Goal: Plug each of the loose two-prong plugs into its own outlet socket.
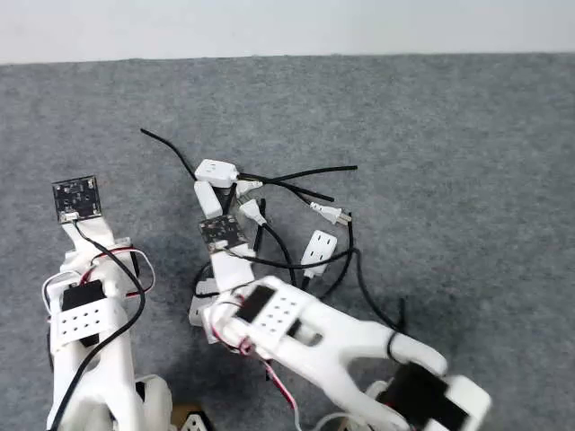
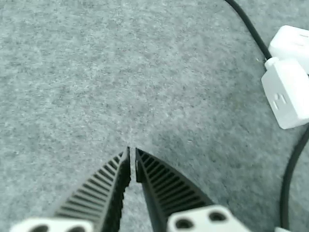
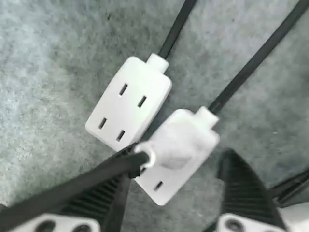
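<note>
While your right gripper (image 3: 178, 153) has its jaws spread around a plug (image 3: 186, 137) that looks seated in its outlet socket (image 3: 157, 188), your left gripper (image 2: 133, 151) is clenched on nothing over the bench (image 2: 72, 72) and another plug (image 1: 329, 214) lies loose beside it, so you're maybe halfway.

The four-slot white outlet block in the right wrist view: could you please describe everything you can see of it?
The four-slot outlet block is a white, smooth, plastic-looking rounded rectangle lying flat on the grey carpet, its slots facing up in two pairs, all empty. A black cord leaves a short collar at one end. A second white block lies right beside it; whether they touch I cannot tell.
</note>
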`<state>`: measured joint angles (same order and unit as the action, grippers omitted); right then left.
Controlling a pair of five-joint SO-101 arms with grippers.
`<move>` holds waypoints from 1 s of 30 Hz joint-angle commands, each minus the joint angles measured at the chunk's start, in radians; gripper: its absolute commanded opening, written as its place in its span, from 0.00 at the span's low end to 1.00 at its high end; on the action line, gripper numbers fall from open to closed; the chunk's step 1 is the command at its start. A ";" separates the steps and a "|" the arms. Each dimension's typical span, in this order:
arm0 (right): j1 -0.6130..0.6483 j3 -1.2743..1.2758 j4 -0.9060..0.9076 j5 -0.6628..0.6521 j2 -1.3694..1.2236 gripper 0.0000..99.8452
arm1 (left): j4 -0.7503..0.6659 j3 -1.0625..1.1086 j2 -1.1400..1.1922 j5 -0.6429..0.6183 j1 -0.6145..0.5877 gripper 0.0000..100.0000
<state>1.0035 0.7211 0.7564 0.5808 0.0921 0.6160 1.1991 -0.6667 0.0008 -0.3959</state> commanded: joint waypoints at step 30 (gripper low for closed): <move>-0.644 -0.106 0.562 -0.393 0.575 0.01 | -0.055 0.012 -0.014 -0.003 0.084 0.01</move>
<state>0.6030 0.6552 1.2428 0.2770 0.4941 0.5792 1.1991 -0.6667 0.0008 -0.3867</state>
